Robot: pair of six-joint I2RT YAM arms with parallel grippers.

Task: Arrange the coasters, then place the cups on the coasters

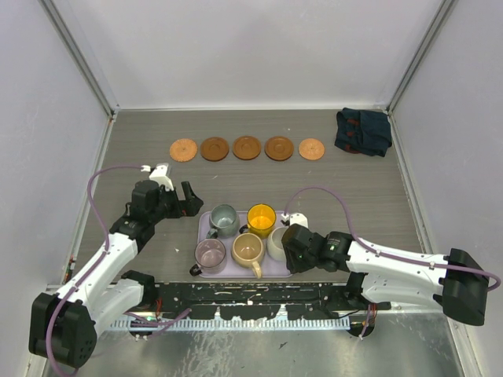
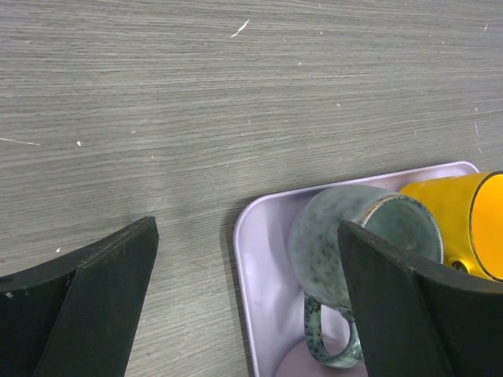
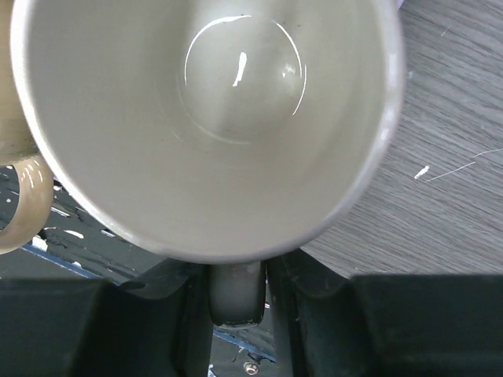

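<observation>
**Top external view:** Five coasters [image 1: 247, 148] lie in a row at the far side. The cups stand in the lavender tray [image 1: 206, 228]. The left gripper [image 1: 177, 192] hovers left of the tray, empty. The right gripper [image 1: 284, 242] partly hides the cream cup [image 1: 275, 234].

**Left wrist view:** The fingers [image 2: 102, 290] stand wide apart. One finger cuts off the grey-green cup [image 2: 330, 236].

**Right wrist view:** The jaws are narrowed around the cream cup's handle [image 3: 234, 294]. Contact cannot be confirmed.

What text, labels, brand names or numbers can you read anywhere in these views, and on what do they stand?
None can be read in any view.
The cups, coasters, lavender tray and dark cloth show no markings.
White flecks on the black rail are too small to read as text.
</observation>
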